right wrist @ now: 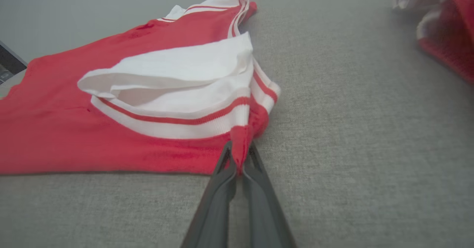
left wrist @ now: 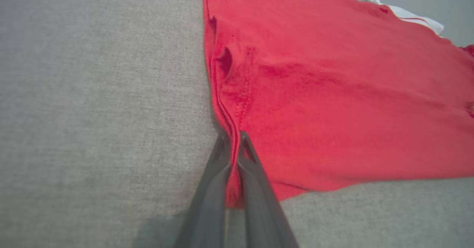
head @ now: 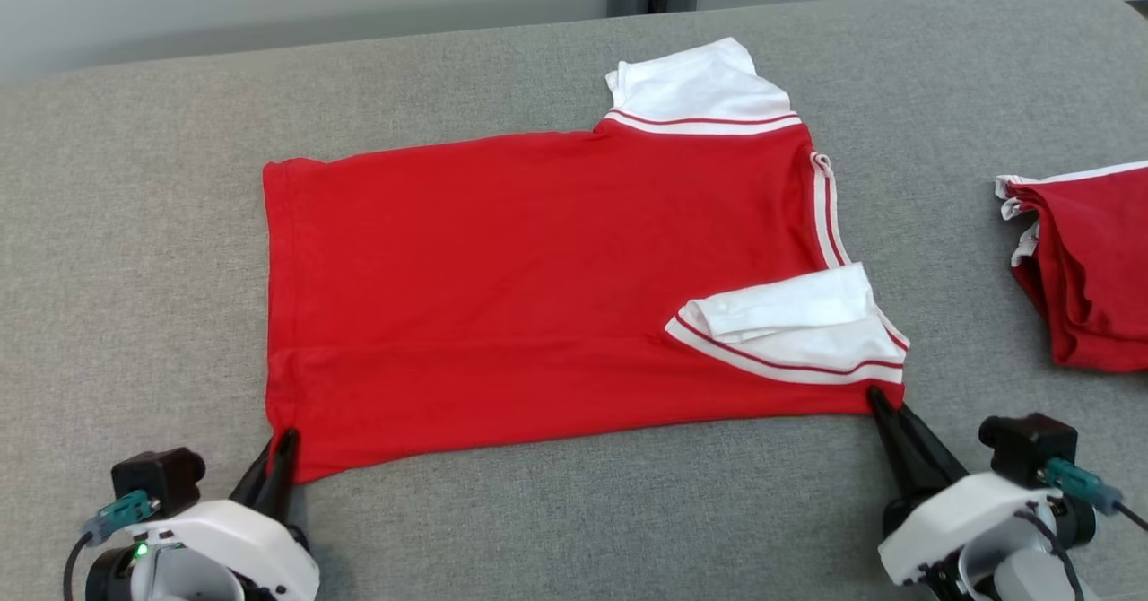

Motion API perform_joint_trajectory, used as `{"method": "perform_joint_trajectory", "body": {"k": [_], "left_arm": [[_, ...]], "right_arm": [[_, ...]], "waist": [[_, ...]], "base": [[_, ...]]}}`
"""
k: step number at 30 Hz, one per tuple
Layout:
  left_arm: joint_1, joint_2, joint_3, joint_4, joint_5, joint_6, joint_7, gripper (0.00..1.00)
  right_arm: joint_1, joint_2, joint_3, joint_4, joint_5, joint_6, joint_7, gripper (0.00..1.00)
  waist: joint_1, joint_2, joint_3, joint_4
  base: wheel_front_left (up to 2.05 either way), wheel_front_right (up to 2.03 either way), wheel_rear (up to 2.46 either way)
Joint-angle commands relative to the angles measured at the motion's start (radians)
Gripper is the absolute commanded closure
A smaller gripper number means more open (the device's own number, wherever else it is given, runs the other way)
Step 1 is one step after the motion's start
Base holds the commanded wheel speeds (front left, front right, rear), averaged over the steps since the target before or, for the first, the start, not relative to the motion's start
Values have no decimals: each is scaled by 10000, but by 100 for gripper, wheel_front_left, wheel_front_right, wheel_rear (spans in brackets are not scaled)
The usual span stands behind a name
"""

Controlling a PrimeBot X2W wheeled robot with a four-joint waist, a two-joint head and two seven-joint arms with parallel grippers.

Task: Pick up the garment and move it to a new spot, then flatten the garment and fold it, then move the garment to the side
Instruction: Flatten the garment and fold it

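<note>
A grey fabric-covered worktop (head: 134, 224) carries everything. At its middle the red knit shirt with white, red-striped sleeves (head: 538, 269) lies spread almost flat, hem toward the robot's left and neckline toward its right. The far white sleeve (head: 700, 81) sticks out past the shirt's far edge, and the near white sleeve (head: 798, 327) is folded inward onto the red body. Well apart, at the right edge of the head view, lies a second red-and-white garment (head: 1094, 260), bunched or folded.

The shirt looks light, soft and limp. It should drape and sag from wherever it is held, and unsupported cloth will probably drag on the textured worktop instead of sliding. The stitched hem and the ribbed sleeve seam are thicker than the plain cloth, so they are likely the surest places to grip. Lifting the two near corners together should carry the near edge over evenly.

The left hand (head: 285, 444) is clamped on the near hem corner. In the left wrist view its fingers (left wrist: 207, 188) are pressed together with the red hem pinched between them. The right hand (head: 874, 399) is clamped on the near corner just below the folded sleeve. The right wrist view shows a small tuck of red cloth caught between its tips, which may slip out under a hard pull.
</note>
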Motion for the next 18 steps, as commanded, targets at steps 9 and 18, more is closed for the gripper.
{"method": "perform_joint_trajectory", "body": {"k": [9, 18], "left_arm": [[1438, 872, 225, -2124, -161, 830, 1048, 100], [1651, 649, 115, -2996, 56, 1255, 850, 0]], "right_arm": [[1928, -540, -506, -2179, -46, -6, 803, 100], [2345, -113, -1498, -3348, -871, -6, 1323, 0]], "waist": [[0, -1, -194, 40], [0, -1, -169, -56]], "base": [[0, 0, 0], [0, 0, 0]]}}
